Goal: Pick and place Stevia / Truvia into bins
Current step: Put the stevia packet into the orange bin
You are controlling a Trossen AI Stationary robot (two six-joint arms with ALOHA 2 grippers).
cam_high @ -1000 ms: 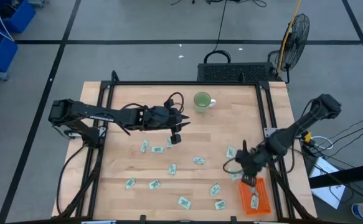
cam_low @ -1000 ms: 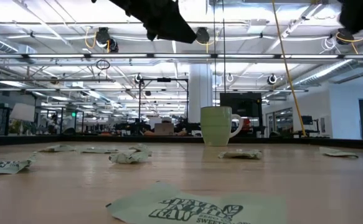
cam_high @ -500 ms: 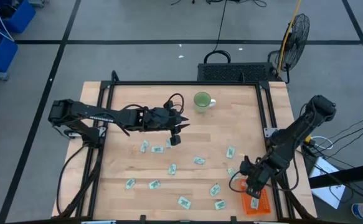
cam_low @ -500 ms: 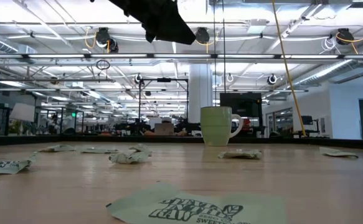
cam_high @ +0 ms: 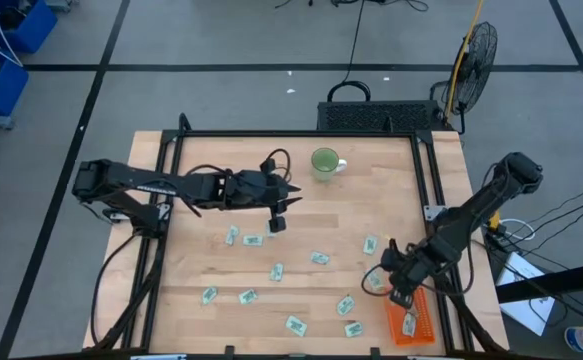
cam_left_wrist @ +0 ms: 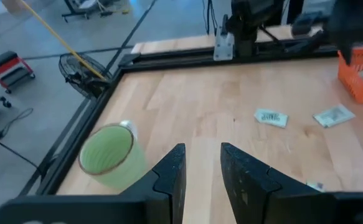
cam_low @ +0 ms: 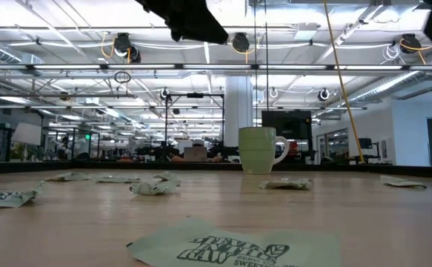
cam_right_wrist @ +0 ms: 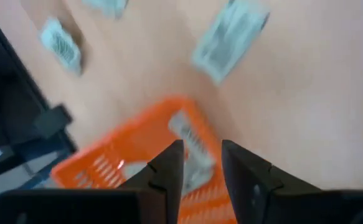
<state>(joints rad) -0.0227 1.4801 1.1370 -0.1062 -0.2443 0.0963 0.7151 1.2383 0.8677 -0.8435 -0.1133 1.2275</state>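
Several pale green and white Stevia sachets [cam_high: 318, 258] lie flat, scattered over the wooden table; one lies close to the low view's camera [cam_low: 234, 248]. The orange bin [cam_high: 411, 318] sits at the near right corner with sachets inside it. My right gripper [cam_high: 400, 288] hovers just past the bin's far end, open by a narrow gap and empty [cam_right_wrist: 201, 168]. My left gripper [cam_high: 279, 216] waits above the table's middle, near the green mug [cam_high: 324, 161], also open by a narrow gap and empty [cam_left_wrist: 202, 171].
The green mug [cam_left_wrist: 106, 155] stands upright near the far edge. A black frame rail [cam_high: 434, 215] runs along the table's right side beside the bin. Bare wood lies between the mug and the sachets. A fan [cam_high: 474, 55] stands on the floor beyond the table.
My right gripper swung toward the near edge until it stood over the orange bin, then drew back toward the far edge to the bin's far end. The sachets on the table and the bin kept their places.
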